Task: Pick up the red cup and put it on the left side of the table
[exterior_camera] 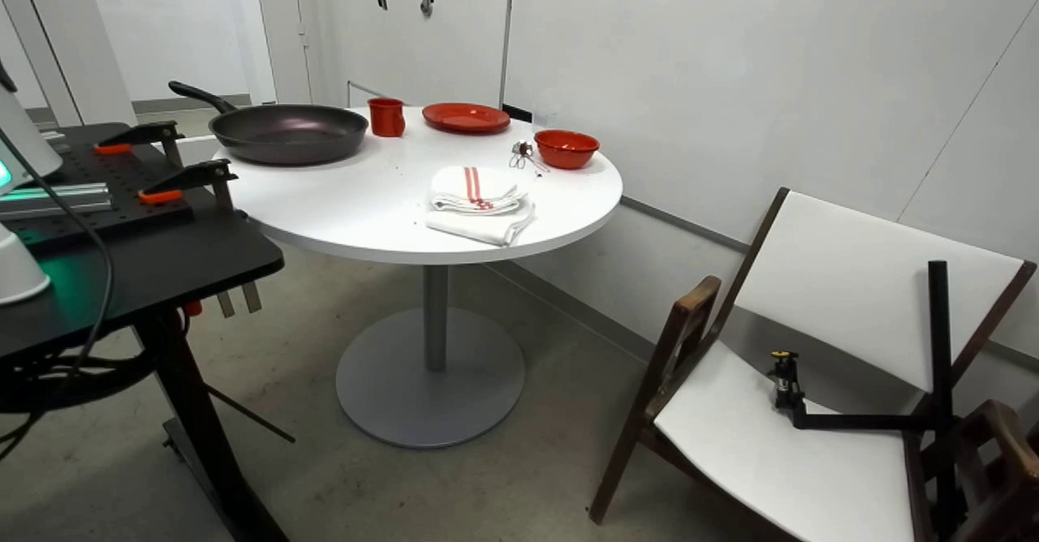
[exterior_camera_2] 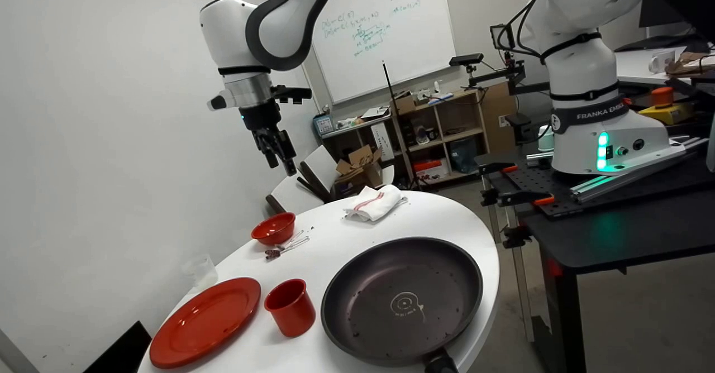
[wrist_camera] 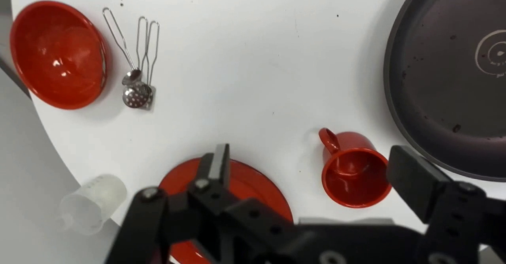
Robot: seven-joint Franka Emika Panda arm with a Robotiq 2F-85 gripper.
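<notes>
Red cup stands upright on the table between black pan and red plate. Hand well above, spread wide, holding nothing. We judge the cup light, stiff, its gloss slippery; we'd pinch opposite sides, clear of the handle.

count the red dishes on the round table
3: the red cup, between the black pan and the red plate; that plate, beside the cup; and the red bowl, next to the metal utensils. All show in both exterior views.
</notes>
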